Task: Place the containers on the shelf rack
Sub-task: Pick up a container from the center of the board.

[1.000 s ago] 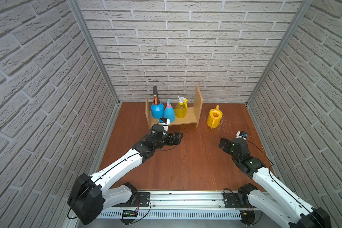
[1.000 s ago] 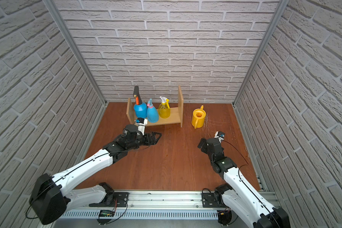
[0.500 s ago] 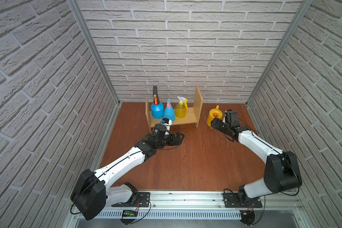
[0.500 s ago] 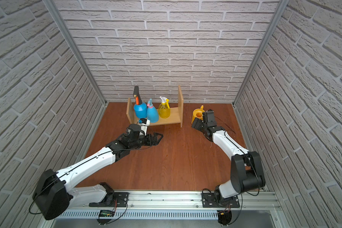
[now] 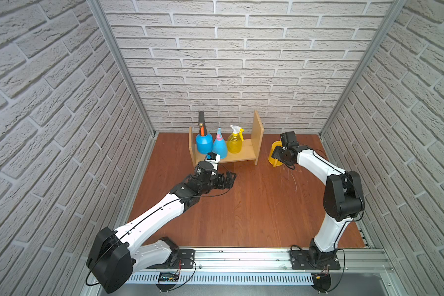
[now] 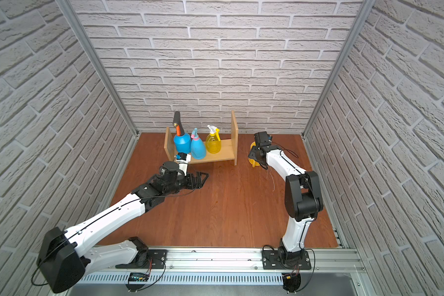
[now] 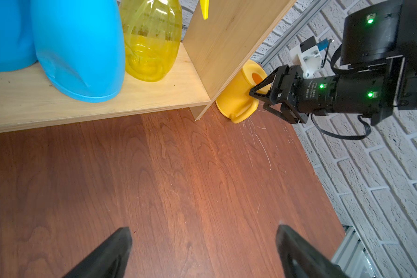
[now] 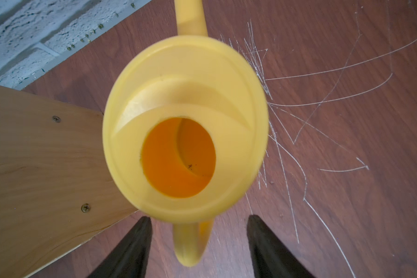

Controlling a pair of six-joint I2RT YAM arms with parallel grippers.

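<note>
- My right tool is at the yellow watering can, with one jaw on each side of its handle. The right wrist view shows a gap on both sides, so nothing is gripped.
- The watering can stands upright on the counter, outside the shelf rack and just beside its taller side panel.
- The relation that counts: the can's long axis runs from spout to handle. The handle end faces my right tool and the spout points away from it. With the handle straight between the jaws, I judge the next move to be a pinch on it, then a lift past the panel.
- My left tool is released and empty, raised over the counter in front of the rack and well apart from the can. The right arm is clearly the nearer.
- On the rack's board the blue pump sprayer, blue-pink teardrop bottle and yellow trigger bottle stand in a row. Bare board shows between the trigger bottle and the taller panel.
- I can read no brand or label on any container. The small white print on my right tool's body is too small to read.
</note>
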